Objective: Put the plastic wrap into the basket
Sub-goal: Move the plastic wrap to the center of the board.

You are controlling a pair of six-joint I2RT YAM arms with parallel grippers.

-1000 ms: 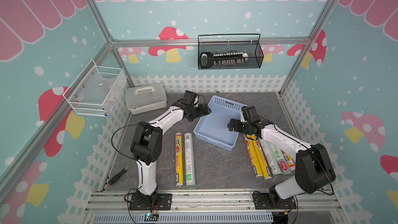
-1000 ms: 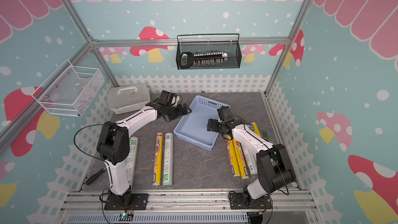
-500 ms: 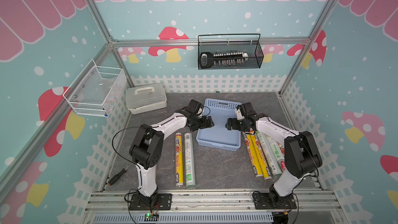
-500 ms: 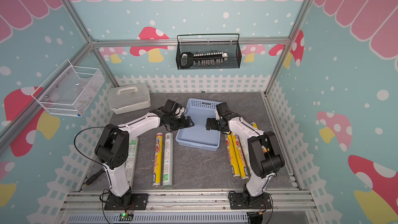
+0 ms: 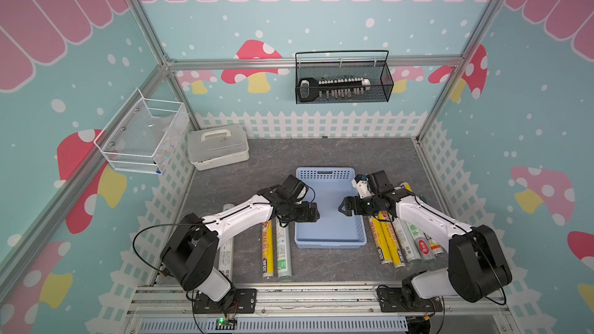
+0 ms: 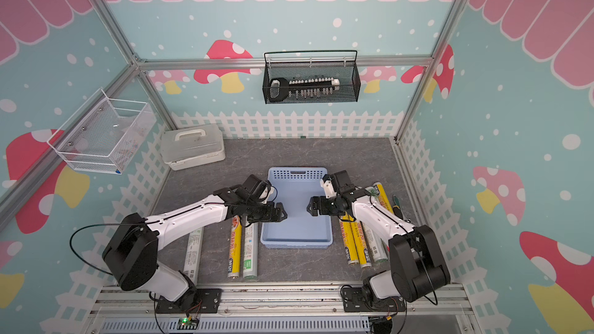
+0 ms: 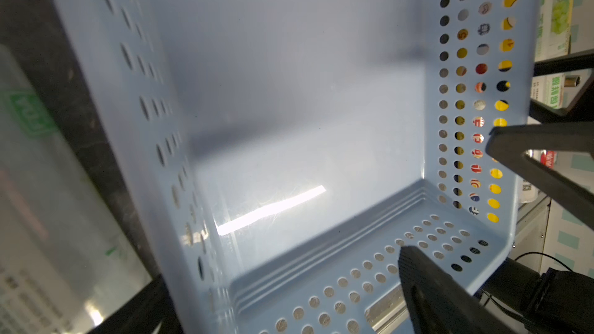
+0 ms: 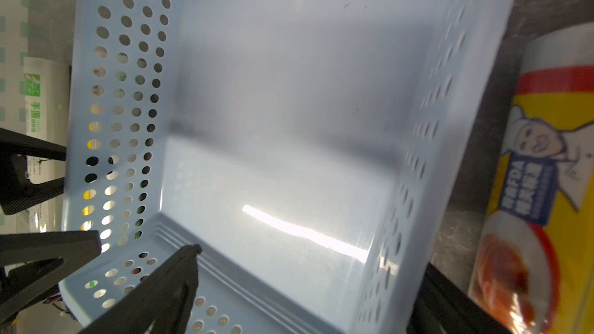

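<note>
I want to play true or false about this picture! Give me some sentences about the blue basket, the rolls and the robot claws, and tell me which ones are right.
1. The blue basket has nothing in it. True.
2. All the plastic wrap rolls lie on one side of the basket. False: there are rolls on both sides of it.
3. The black wire basket hangs on the back wall. True.
4. The left claw is holding a yellow roll. False: it is open and holds nothing, and so is the right claw.
5. The white box in the back corner has its lid on. True.
</note>
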